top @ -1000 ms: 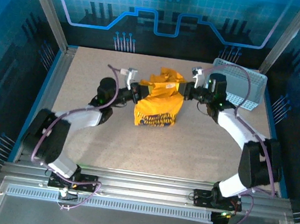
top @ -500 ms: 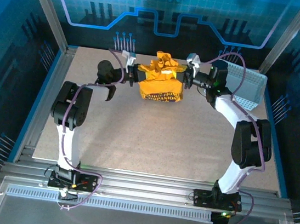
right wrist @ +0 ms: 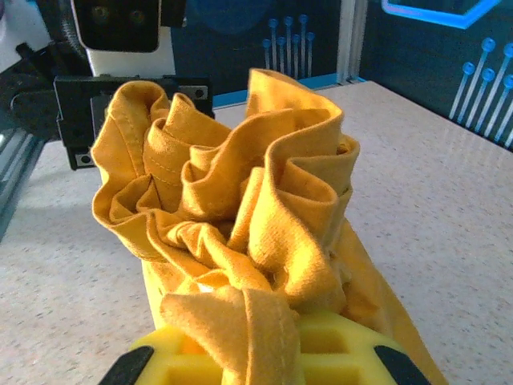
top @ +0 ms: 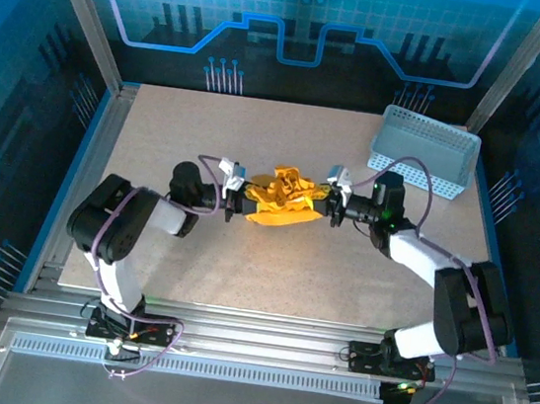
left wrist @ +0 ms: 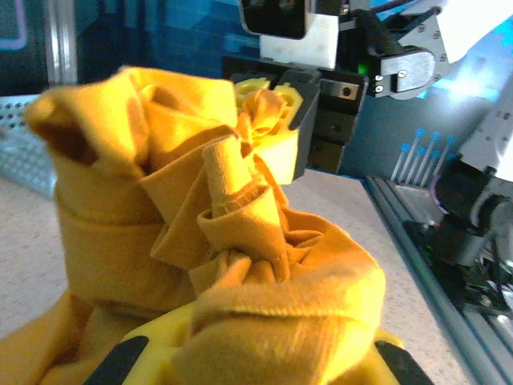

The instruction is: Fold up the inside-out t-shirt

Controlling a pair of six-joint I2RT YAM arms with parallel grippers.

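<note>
Left gripper (top: 234, 200) and right gripper (top: 331, 206) each pinch tight on the bunched shirt (top: 278, 200) slung between them. Judgement: draw apart evenly, staying low, to spread fabric flat before folding.

Bunched fabric of the t-shirt (top: 279, 195), midway between the left and right edges of the tabletop (top: 209, 134), hides the fingertips of the left gripper (top: 246, 202) and right gripper (top: 322, 207). Its sleeves and collar cannot be told apart. In the left wrist view the basket (left wrist: 24, 152) is blurred and cut off at the left edge.

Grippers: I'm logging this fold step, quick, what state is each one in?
Left gripper: shut on the shirt.
Right gripper: shut on the shirt.
</note>
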